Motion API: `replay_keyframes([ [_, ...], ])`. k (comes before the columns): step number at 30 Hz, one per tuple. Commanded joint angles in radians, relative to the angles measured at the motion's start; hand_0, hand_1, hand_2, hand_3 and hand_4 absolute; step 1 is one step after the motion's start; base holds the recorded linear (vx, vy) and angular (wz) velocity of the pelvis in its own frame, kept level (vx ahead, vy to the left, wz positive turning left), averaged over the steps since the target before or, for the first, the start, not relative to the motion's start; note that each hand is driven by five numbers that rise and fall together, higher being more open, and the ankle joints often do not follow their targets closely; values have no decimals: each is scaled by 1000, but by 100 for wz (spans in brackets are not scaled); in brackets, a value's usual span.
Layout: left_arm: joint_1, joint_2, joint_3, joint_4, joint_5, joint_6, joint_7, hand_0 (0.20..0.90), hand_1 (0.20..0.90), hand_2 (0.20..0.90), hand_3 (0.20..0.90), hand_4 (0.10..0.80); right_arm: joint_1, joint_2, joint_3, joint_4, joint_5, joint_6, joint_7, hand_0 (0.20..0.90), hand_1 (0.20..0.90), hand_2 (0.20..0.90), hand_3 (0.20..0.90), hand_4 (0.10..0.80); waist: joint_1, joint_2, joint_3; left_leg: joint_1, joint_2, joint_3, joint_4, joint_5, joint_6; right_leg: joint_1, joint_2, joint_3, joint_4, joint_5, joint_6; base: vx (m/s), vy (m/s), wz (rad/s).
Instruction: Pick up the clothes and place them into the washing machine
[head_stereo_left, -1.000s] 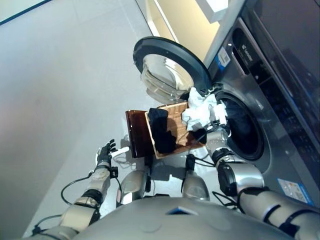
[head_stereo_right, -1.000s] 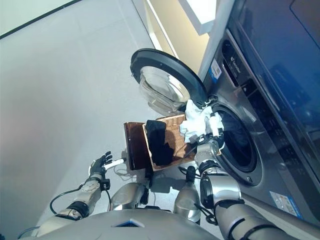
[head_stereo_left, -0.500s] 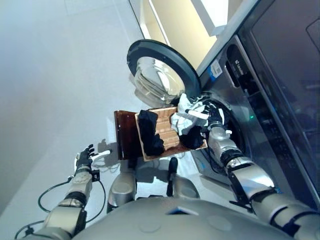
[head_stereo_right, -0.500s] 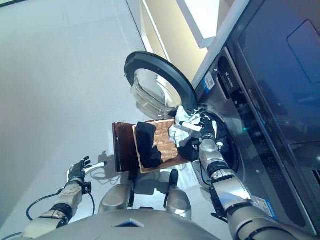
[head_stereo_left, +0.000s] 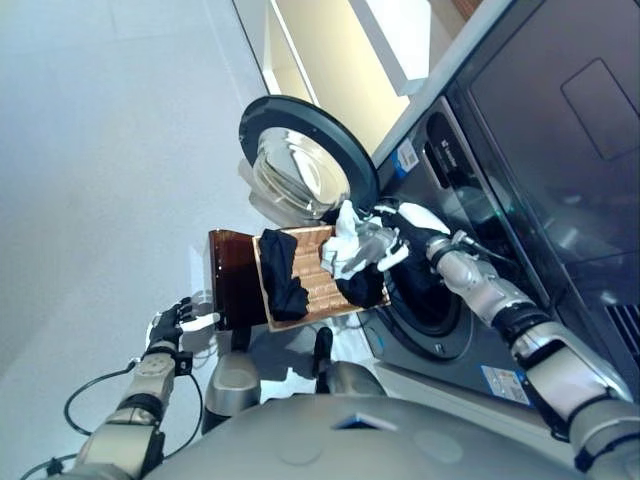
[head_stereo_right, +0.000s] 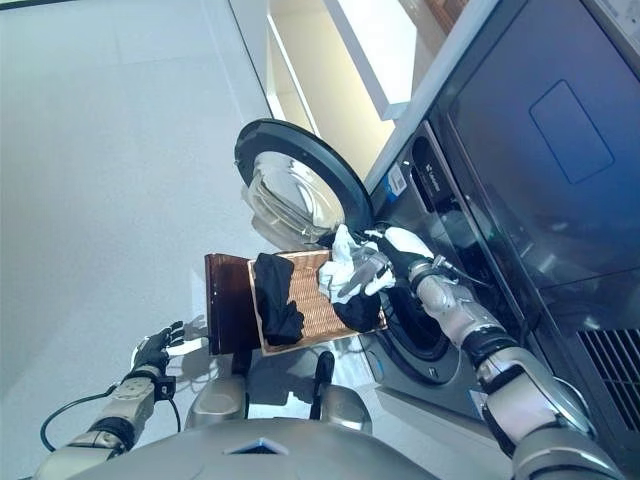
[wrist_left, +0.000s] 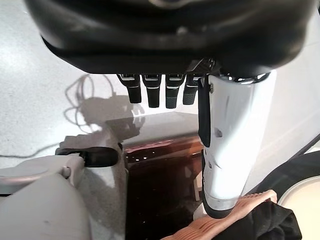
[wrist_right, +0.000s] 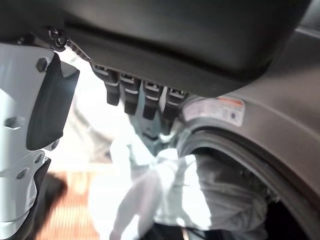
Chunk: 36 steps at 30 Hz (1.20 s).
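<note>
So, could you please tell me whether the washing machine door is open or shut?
Open. The round door is swung wide away from the drum opening, its glass bowl facing out over the basket.

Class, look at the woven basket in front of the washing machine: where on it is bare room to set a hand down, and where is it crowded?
On the basket, the bare patch is the middle strip, bordered by the black garment on one side and the white cloth on the other. The end by the washer opening is crowded: the right hand, white cloth and a dark cloth bunch there.
</note>
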Motion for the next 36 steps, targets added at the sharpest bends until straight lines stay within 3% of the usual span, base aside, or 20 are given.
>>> replay_keyframes([
  [1,-53,49,14,1,30,-58,7,900,900,900,900,800,-52,-79,12,-44,-71,-40,-26,900,900,900,900,800,19,15,-26,14,51,0,-7,-33,-98,-3,-1,3,7,-10,32,-14,-48,2],
  [2,-56,51,16,10,36,-59,7,900,900,900,900,800,-63,-81,46,-43,-157,-36,-50,900,900,900,900,800,23,11,-26,10,54,-3,-7,-33,-100,-8,2,3,7,-11,31,0,0,0],
  [10,-86,41,17,6,16,-70,24,900,900,900,900,800,-76,-36,67,79,-330,8,-139,900,900,900,900,800,23,34,13,-42,53,-19,-7,-12,-100,-47,2,-5,8,-3,28,-75,-20,5],
  [14,-135,11,-5,-7,-25,-87,86,900,900,900,900,800,-136,18,48,209,-551,144,-275,900,900,900,900,800,18,82,69,-114,42,-30,-7,19,-104,-107,-6,-11,8,21,27,-148,-10,15],
  [23,-148,-25,-38,0,-48,-96,128,900,900,900,900,800,-225,79,63,338,-604,243,-350,900,900,900,900,800,25,116,107,-158,38,-37,-7,40,-105,-148,-9,-8,8,37,24,-37,-4,3],
  [28,-148,-37,-47,-7,-51,-100,142,900,900,900,900,800,-254,70,48,325,-586,259,-377,900,900,900,900,800,25,114,111,-165,44,-37,-7,44,-109,-157,-8,-6,7,40,24,-6,-4,0],
  [36,-129,-45,-38,2,-27,-98,143,900,900,900,900,800,-235,33,-3,121,-549,232,-401,900,900,900,900,800,19,75,83,-139,60,-37,-7,27,-111,-131,7,-5,3,23,22,42,-29,-2],
])
